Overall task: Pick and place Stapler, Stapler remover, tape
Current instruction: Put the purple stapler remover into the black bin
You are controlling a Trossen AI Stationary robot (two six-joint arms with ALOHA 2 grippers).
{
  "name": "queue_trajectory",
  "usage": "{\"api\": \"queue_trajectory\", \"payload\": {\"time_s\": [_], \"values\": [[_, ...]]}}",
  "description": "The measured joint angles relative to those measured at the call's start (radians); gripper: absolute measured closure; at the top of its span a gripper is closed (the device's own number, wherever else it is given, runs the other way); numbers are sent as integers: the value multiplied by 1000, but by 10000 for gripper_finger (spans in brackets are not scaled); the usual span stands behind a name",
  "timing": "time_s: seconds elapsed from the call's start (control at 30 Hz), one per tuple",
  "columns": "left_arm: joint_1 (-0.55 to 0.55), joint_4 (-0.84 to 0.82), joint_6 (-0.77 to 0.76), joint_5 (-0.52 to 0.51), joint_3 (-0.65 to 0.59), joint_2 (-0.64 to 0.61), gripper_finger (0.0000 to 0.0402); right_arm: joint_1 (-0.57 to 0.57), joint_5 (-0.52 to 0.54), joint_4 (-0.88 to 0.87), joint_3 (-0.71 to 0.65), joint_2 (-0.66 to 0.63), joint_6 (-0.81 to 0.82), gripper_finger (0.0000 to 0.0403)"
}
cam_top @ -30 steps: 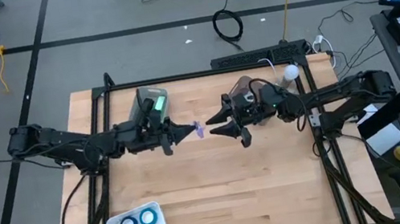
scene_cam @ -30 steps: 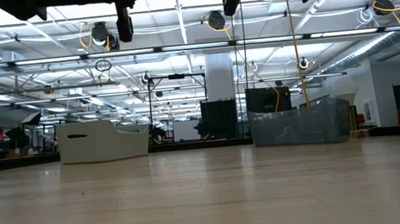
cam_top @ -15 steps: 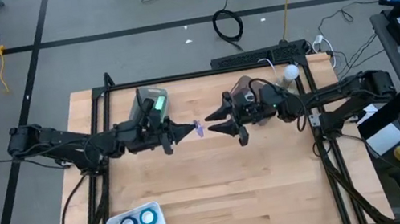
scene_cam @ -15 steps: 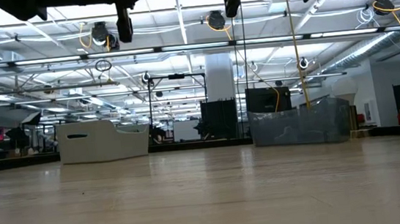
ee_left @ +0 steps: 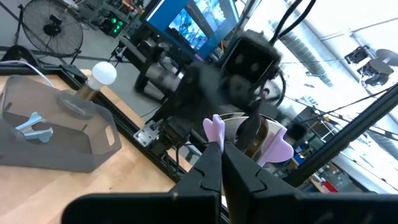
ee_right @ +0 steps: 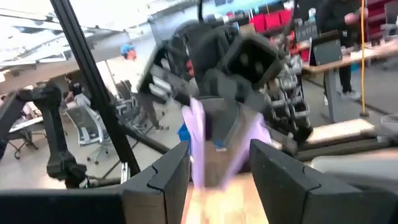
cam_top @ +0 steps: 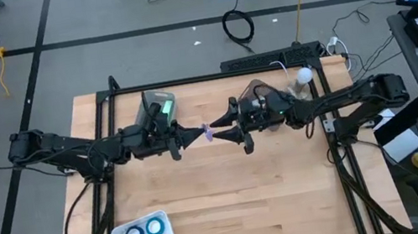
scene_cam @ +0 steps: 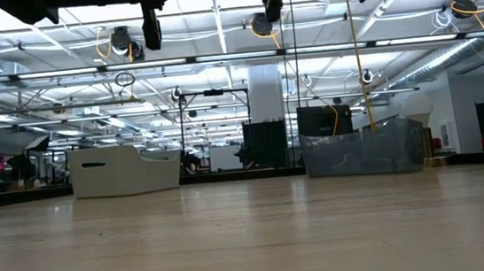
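Two tools mid-table: left tool (cam_top: 195,135) clamping perhaps a purple staple remover (cam_top: 207,131), right tool (cam_top: 217,130) spread around it.

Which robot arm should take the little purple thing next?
The right one, probably. The left gripper is shut on the purple thing in mid-air over the table, and the right gripper faces it with open fingers either side, ready to close.
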Motion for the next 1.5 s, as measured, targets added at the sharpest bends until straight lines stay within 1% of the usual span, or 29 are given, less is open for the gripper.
{"api": "queue_trajectory", "payload": {"time_s": [0.1, 0.33, 0.67, 1.17, 1.5], "values": [[0, 1, 0, 6, 0, 0, 400, 0, -1, 31, 36, 17, -7, 243], [0, -3, 1, 8, 1, 0, 400, 0, -21, -11, 57, 36, -5, 252], [0, -5, 6, 22, 1, 0, 400, 0, -23, -29, 54, 40, 1, 285], [0, -7, 7, 23, 1, 0, 398, 1, -30, -31, 54, 39, 22, 379], [0, -7, 8, 24, 1, 0, 394, 0, -29, -32, 54, 39, 46, 384]]}}
